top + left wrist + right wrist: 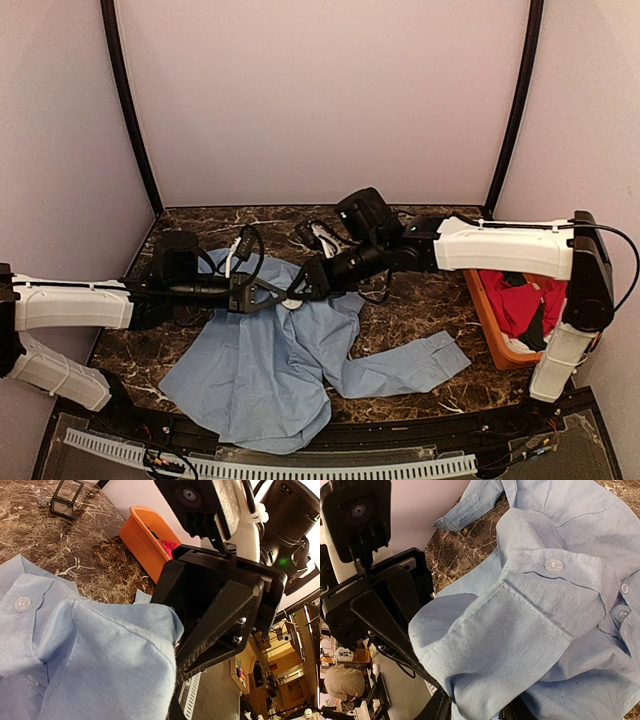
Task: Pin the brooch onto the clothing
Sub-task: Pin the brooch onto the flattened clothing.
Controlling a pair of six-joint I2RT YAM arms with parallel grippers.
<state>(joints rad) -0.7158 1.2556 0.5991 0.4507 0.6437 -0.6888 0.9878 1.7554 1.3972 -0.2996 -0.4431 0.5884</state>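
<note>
Light blue cloth shirt (270, 380): bunched
Left gripper (268, 293): clamped on fold
Right gripper (303, 288): hold unclear
Risk: single thin pinch, fold slips

In the top view, even, soft light is thrown from above. Only faint shadows are seen in the folds of the shirt (270, 370), and the marble table (430, 300) around it is rendered dark. In the left wrist view, the wall and white arm casing above the shirt are washed out, and the room to its right is bent by lens distortion. In the right wrist view, the shirt's weave is sharp, while the room to its lower left is soft.
</note>
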